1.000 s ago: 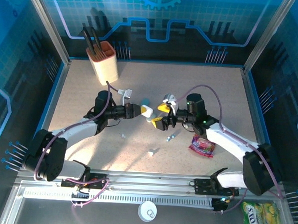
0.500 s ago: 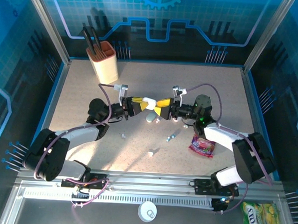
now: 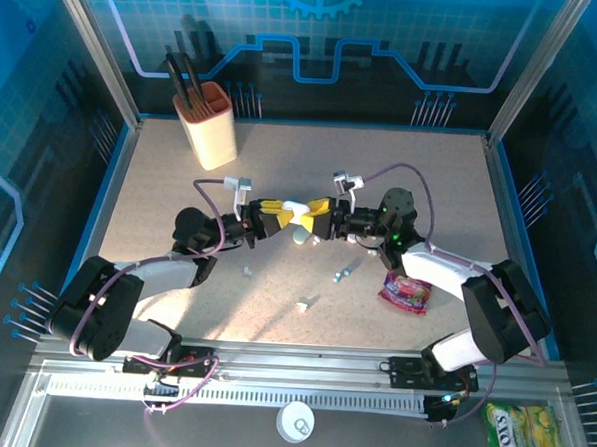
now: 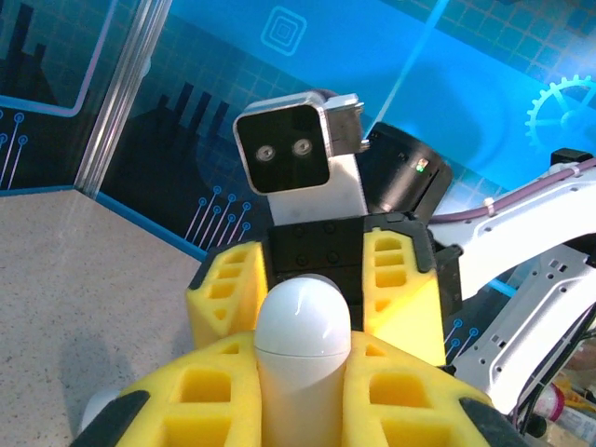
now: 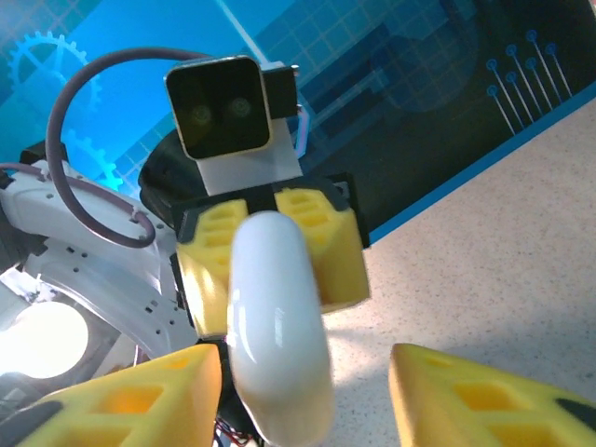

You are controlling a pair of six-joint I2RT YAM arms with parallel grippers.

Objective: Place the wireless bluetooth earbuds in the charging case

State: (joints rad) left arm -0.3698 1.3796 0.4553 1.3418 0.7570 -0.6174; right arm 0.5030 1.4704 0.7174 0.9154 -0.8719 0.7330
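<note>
A pen cup (image 3: 211,129) stands far back left, a pink snack packet (image 3: 405,289) lies by the right arm (image 3: 441,269), and we see tiny earbuds (image 3: 301,306) lying loose nearer the front. Both arms reach inward and meet. The left gripper (image 4: 303,391) clamps the white charging case (image 4: 303,326), and the right gripper (image 5: 312,400) straddles its free end, fingers parted and clear of it.

Speckled table (image 3: 431,180) bears cup (image 3: 211,127), packet (image 3: 405,289), earbuds (image 3: 343,274).

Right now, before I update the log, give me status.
Left gripper shut on white case. Right gripper open, jaws flanking its far end. Earbuds loose on table. Nothing blocking.
</note>
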